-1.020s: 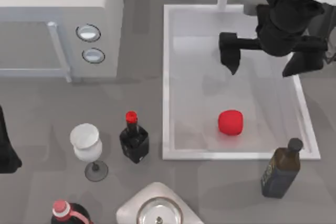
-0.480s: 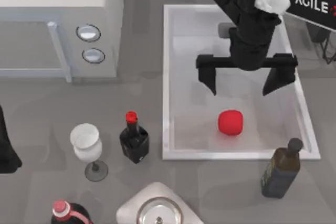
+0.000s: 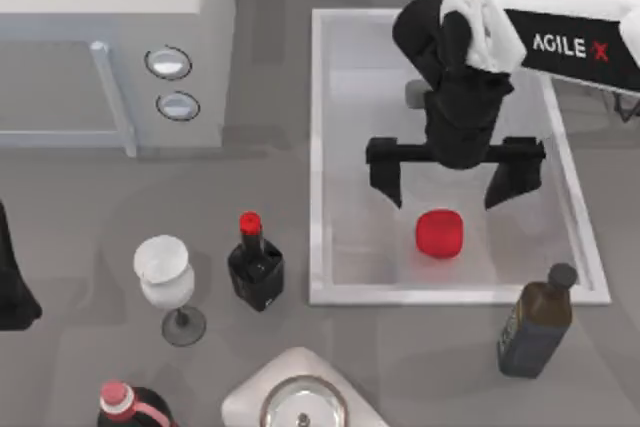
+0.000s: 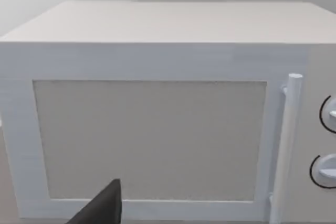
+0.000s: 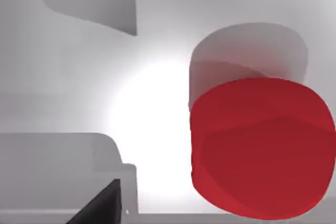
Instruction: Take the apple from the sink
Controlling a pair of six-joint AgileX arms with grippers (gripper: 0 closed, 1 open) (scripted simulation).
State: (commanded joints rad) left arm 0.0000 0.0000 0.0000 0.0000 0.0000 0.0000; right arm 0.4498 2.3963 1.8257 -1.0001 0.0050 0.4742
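Hanging over the middle of the sink point(image 3: 320, 147), the right gripper point(image 3: 455, 179) has its two black fingers spread wide, with nothing between them. One fingertip point(image 3: 392, 192) points down on the left and the other on the right, and the apple point(image 3: 439, 233) lies just beyond them toward the near wall, a little nearer the left finger's side than the right's but inside the span of the two. From above, the fingertips seem apart from the fruit; I cannot tell how high they stand over the basin floor.

Around the apple the pale bottom of the sink is bare on every side: open floor toward the left wall, open floor toward the right wall, and a narrower strip before the near wall. The arm's white-sleeved forearm reaches in from the top view's right, crossing the far right corner of the basin.

The apple is a plain, bright red, smooth lump, rounded at the corners yet rather boxy, resting flat on the floor. In the right wrist view it point(image 5: 262, 148) sits large and close, with a soft grey shadow on the white floor beside it.

Outside the sink, a dark bottle point(image 3: 536, 322) stands just past its near right corner, and a red-capped bottle point(image 3: 255, 262) stands near its left wall. The left gripper point(image 4: 102, 208) is parked facing the microwave point(image 4: 157, 124) at the table's left.
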